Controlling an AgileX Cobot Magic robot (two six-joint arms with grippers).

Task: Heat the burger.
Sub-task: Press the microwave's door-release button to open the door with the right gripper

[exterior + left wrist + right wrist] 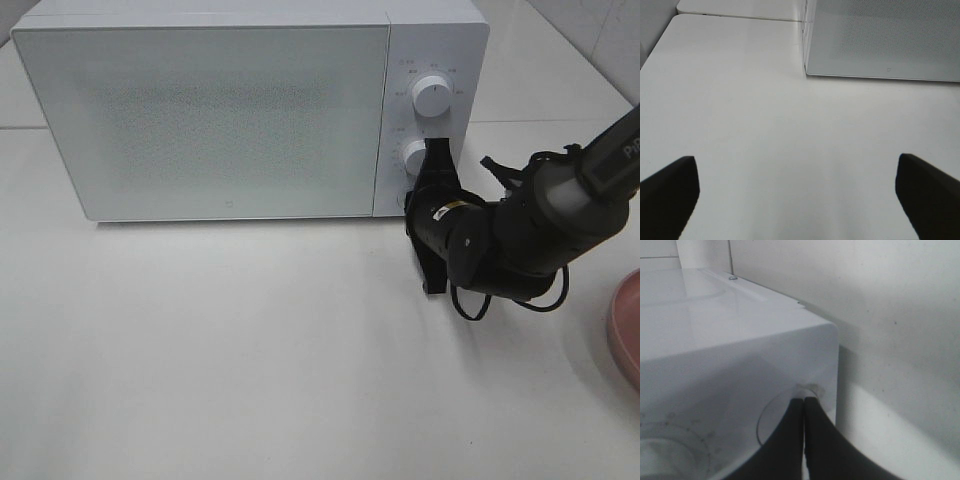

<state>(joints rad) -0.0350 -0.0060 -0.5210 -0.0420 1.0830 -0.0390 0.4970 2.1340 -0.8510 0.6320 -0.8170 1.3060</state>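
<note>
Presently on the white surface (250,360), listed left to right.

Item 1: left gripper (799,200). Seen in its own wrist view only. Fingers (667,197) wide apart, nothing between them, hanging over bare surface. A front corner of the microwave lies ahead of them, towards 1 o'clock.

Item 2: microwave (200,110). White, boxy, at 11 o'clock of the surface in the high view. Speckled grey door (205,115) closed. Control strip on its right side.

Item 3: upper knob (431,95). White, round, on the control strip.

Item 4: lower knob (415,155). White, round, directly at 6 o'clock of the upper knob.

Item 5: right gripper (804,400). Black. Fingers pressed together, holding nothing. The tips touch the microwave's front panel at a round pad (771,422) near the panel's lower outer corner, at 6 o'clock of the lower knob. The dark arm (560,215) runs off towards 3 o'clock.

Item 6: pink plate (628,330). Cut by the frame edge at 4 o'clock, well apart from the microwave. The part in view carries nothing.

Item 7: the burger. No view shows it; its place cannot be told.
</note>
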